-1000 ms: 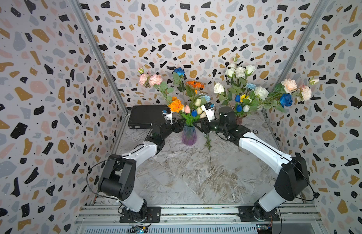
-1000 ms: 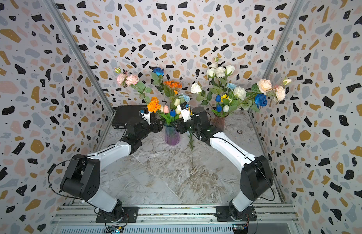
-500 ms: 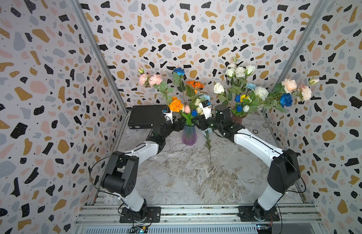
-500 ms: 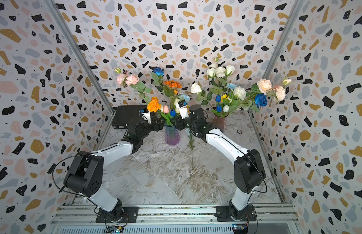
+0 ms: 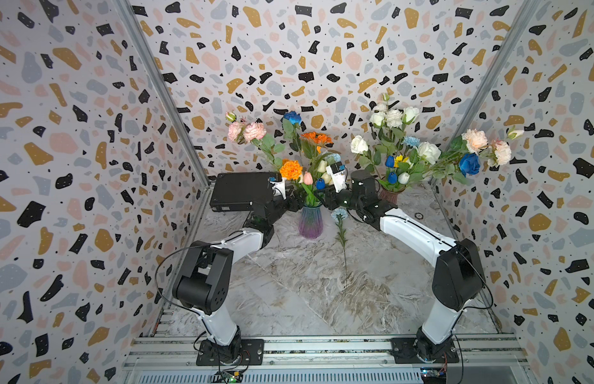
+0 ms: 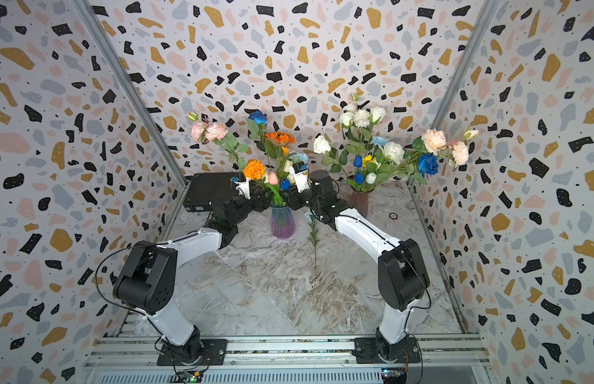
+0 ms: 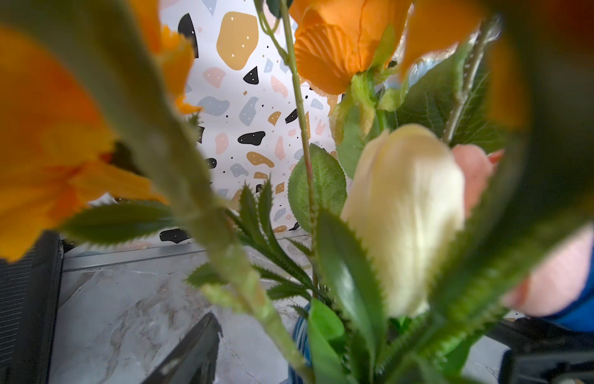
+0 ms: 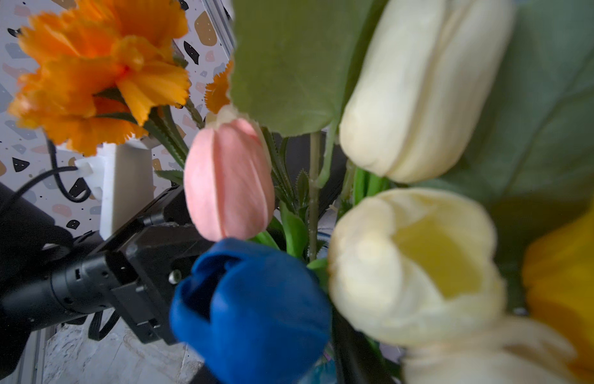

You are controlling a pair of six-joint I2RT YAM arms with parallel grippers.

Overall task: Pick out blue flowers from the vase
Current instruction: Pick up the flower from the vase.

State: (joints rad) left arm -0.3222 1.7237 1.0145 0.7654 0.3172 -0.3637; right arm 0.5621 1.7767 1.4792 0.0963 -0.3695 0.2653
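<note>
Reaching into the centre vase (image 5: 310, 222) from both flanks: my left claw (image 5: 295, 203) stands at its neck on one side and my right claw (image 5: 324, 198) on the other, with only the stem bundle between them. Blooms crowd both wrist views, but both claws are apart and neither is clamped on a stem.

Blue flowers in this vase are a tulip bud (image 8: 252, 309), low on the right claw's side, a tall rose (image 5: 292, 117) above the bunch and a pale-blue carnation behind the cream tulips. One pale-blue carnation (image 5: 338, 213) lies on the counter (image 5: 289, 292) just beside the vase, near the right arm's wrist. A second vase (image 5: 390, 196) behind it holds more blue, among it a second rose (image 5: 469, 164) and further buds (image 5: 389, 161).

Hazards, as I judge them:
- **(a) Wrong stem.** The tulip bud sits just beside a pink tulip (image 8: 229, 179) and cream tulips (image 8: 422, 83). Closing blind could take a neighbour instead.
- **(b) Tipping.** The centre vase is narrow and carries a tall, spreading bunch. A sideways pull, or tangled leaves dragging on the other stems, could topple it.
- **(c) Claw contact.** With both claws this close at the neck, moving either one inward risks a collision.
- **(d) Sweeping.** A low retreat of the right arm could push the carnation along the counter.
</note>
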